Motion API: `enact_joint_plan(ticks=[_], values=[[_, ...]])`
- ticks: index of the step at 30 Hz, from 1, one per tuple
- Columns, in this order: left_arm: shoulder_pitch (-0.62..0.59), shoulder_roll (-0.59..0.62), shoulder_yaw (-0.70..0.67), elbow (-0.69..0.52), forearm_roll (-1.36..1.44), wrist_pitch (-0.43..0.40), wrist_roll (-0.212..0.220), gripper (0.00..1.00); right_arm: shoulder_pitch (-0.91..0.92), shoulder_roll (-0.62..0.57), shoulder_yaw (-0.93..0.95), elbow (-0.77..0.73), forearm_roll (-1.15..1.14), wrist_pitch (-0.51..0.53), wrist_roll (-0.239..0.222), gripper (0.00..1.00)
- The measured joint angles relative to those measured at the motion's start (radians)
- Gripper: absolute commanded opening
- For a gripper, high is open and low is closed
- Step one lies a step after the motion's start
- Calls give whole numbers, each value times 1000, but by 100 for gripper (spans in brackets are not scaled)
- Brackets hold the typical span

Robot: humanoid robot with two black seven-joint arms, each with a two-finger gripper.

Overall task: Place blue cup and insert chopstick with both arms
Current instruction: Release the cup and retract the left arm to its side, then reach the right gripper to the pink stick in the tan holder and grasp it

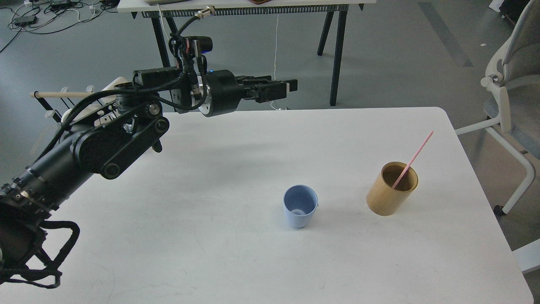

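The blue cup (300, 206) stands upright and alone on the white table (236, 253), mouth up, right of the middle. The pink chopstick (415, 155) leans in the tan cylindrical holder (391, 190), to the right of the cup, its top pointing up and right. My left arm is raised high over the table's far left part. My left gripper (283, 87) points right, far above and behind the cup, open and holding nothing. My right arm is out of view.
A black wire rack with a pale wooden rod (59, 94) and white crockery stands at the table's far left corner, partly behind my arm. A white chair (512, 84) stands beyond the right edge. A black-legged table (337, 55) stands behind.
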Motion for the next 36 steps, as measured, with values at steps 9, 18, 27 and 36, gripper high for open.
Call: enact_joint_plan(ticks=[9,18,27,36], values=[[-1,90,-60,209,-901,0,0,99,-16,-42,-27,133,-327,0,1,98],[-2,87,-137,383,-1527,0,-2,99,-42,-49,-35,413,-700,-40,2,98],[24,84,-143,526,-1671,0,-1,99,-191,-64,-34,625,-1061,-169,5,97],[25,92,-141,529,-1671,0,-5,99,-346,-67,-48,742,-1445,-316,6,91]])
